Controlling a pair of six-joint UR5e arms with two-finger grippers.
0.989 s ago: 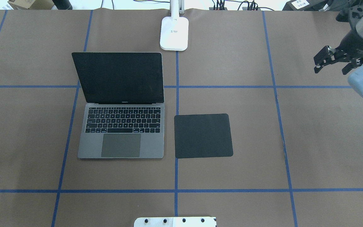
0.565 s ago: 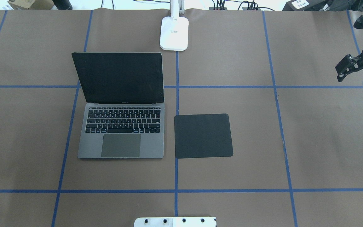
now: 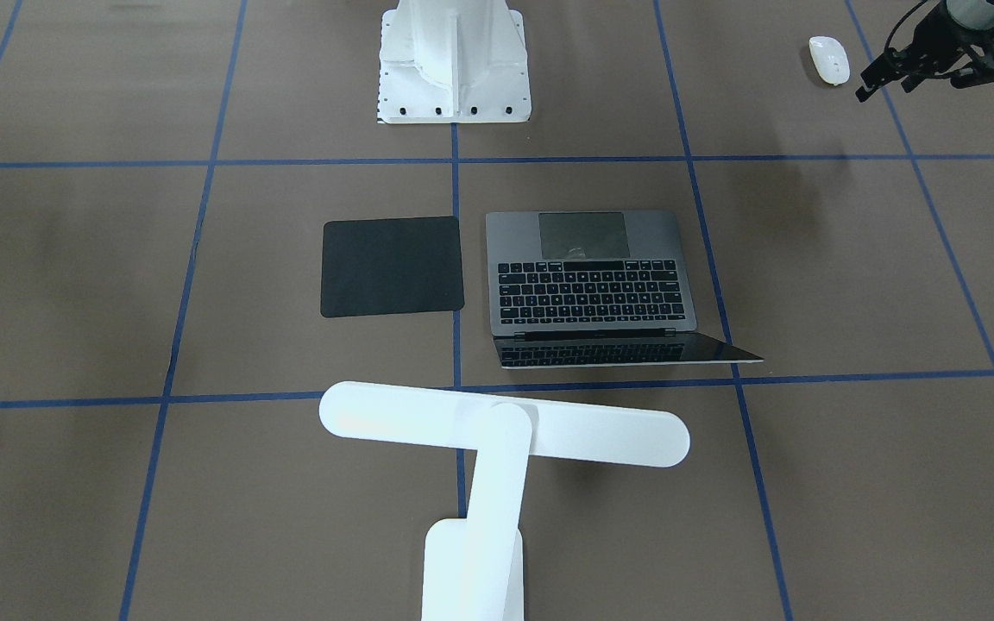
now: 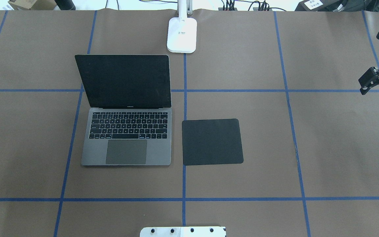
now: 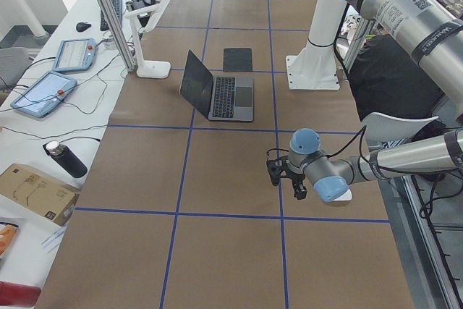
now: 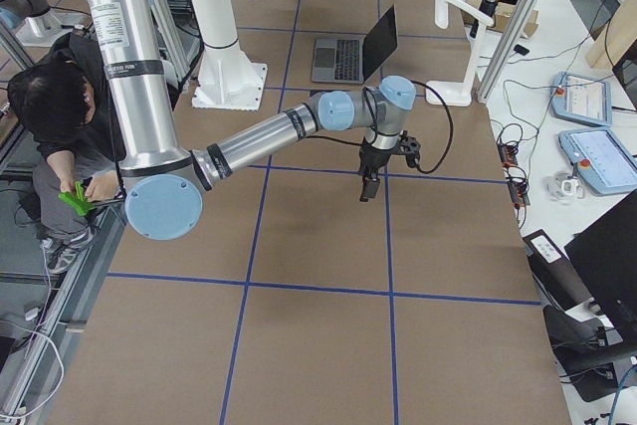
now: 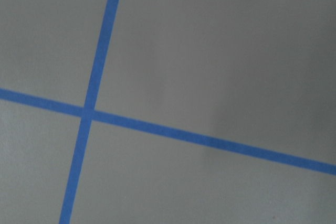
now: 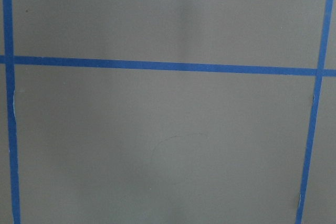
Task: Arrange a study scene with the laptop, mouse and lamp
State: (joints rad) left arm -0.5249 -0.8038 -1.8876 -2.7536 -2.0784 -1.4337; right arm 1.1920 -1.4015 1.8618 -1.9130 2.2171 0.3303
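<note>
1. Flat black square pad with rounded corners [image 4: 212, 141] lies flat on the brown paper table cover [image 4: 341, 148], its left edge over a blue tape line [image 4: 184, 184].
2. Tape lines form a grid across the cover.
3. Side bench: two grey tablet-like consoles with red buttons [image 5: 43, 92], black bottle standing upright, cardboard box [image 5: 32, 192].
4. Person in dark top [image 6: 60, 106] at the table's edge, holding something green [image 6: 72, 196].
</note>
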